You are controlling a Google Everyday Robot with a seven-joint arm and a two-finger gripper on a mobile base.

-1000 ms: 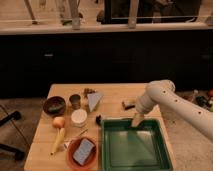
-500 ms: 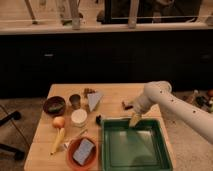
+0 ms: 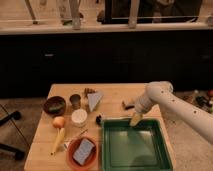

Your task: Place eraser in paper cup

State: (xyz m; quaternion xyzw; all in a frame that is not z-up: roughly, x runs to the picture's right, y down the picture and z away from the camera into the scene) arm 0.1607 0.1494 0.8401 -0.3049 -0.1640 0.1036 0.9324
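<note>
On the wooden worktop, in the only camera view, the gripper hangs at the end of the white arm, just above the far rim of the green tray. The tray fills the near right corner. Whether the gripper is spread or pressed together cannot be told, and nothing can be seen in it.

The eraser lies toward the far right corner, just beside the arm's wrist and a little beyond the gripper. It rests on the wood, and no contact with the gripper is visible. The paper cup stands upright near the middle of the worktop, toward the left edge and well apart from the eraser. Around it are a brown bowl, a small dark cup, an orange fruit and, by the near edge, an orange dish that carries a grey-blue pad.

Over the last second very little has changed. The gripper went slightly toward the left edge and sank a little over the tray rim, and the eraser and the cup did not move. This probably means the pick has not begun. The arm seems to be adjusting its approach, and the gripper must go toward the far edge and down to the eraser before any carry to the cup.
</note>
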